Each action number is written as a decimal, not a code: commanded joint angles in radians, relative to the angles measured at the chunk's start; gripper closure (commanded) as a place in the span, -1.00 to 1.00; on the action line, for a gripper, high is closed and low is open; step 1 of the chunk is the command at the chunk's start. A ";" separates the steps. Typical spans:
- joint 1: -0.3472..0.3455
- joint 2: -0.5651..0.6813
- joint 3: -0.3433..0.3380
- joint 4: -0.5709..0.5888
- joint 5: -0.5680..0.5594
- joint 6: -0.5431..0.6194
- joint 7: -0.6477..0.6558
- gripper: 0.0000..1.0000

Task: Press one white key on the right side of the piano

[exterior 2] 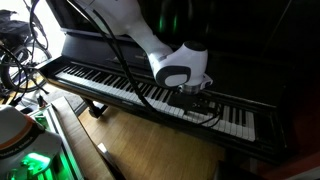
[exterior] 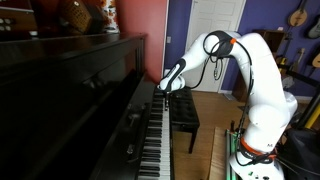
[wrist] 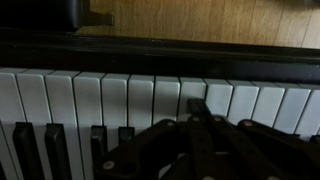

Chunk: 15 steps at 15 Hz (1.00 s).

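Observation:
The glossy black upright piano (exterior: pixel 80 90) shows in both exterior views, and its long row of white and black keys (exterior 2: pixel 110 85) runs across the front. My gripper (exterior 2: pixel 192 100) points down at the keys near one end of the keyboard, also seen in an exterior view (exterior: pixel 166 88). In the wrist view the two fingers are pressed together, and their tip (wrist: pixel 196 108) lies over a white key (wrist: pixel 218 100). I cannot tell whether the tip touches the key or sits just above it. Black keys (wrist: pixel 28 150) show at the lower left.
A black bench (exterior: pixel 184 110) stands on the wooden floor (exterior 2: pixel 150 150) in front of the piano. The robot's base and cables (exterior: pixel 255 150) are close beside the keyboard. Ornaments (exterior: pixel 85 15) sit on top of the piano. The piano's front edge (wrist: pixel 160 50) runs beyond the keys.

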 commanded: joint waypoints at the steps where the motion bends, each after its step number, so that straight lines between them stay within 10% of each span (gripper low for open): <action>1: -0.020 0.033 0.014 0.021 0.021 0.011 -0.031 1.00; 15: -0.024 0.033 0.015 0.022 0.021 0.011 -0.029 1.00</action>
